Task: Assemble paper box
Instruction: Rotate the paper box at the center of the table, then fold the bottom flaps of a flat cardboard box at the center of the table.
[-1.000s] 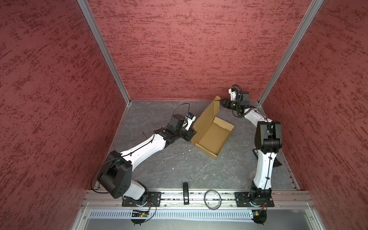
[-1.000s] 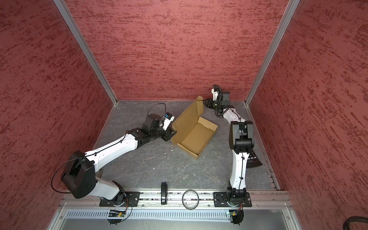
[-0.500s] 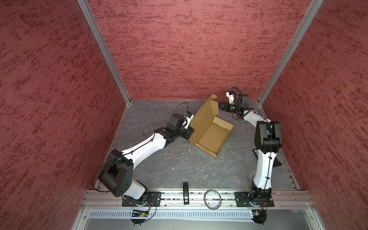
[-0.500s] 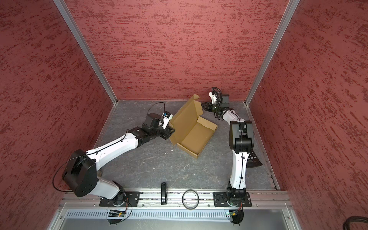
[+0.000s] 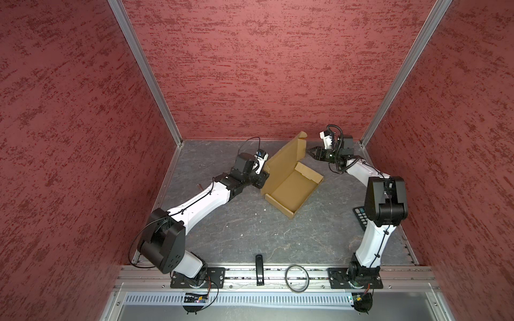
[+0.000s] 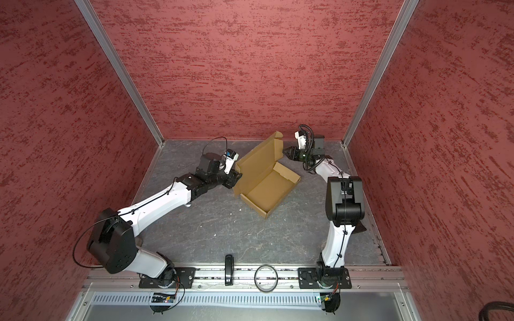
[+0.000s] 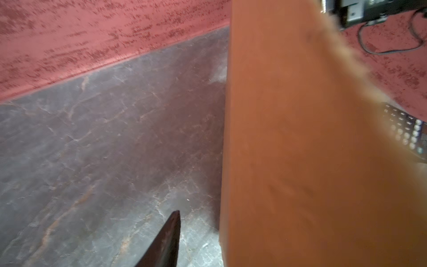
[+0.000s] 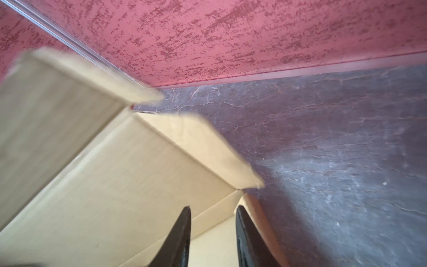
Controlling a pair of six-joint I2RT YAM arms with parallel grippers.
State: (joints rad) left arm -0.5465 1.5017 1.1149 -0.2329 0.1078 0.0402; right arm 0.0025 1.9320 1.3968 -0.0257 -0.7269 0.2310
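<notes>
Right gripper (image 8: 213, 209): jaws narrowly apart, nothing between them, tips just beside the far end of the lid (image 5: 286, 158). Left gripper (image 5: 263, 176): against the lid's outer face. One finger (image 7: 166, 240) shows and cardboard hides the other, so its grip cannot be told. Box (image 5: 292, 191): between both grippers, base flat on table (image 5: 250, 228), lid half raised. Step, as judged: folding the lid's end tab. Method: brace lid from behind with left, push tab along its crease, avoid sliding the base. Right wrist view alone shows the jaw gap; left wrist view shows remote (image 7: 409, 131) beyond the lid.
</notes>
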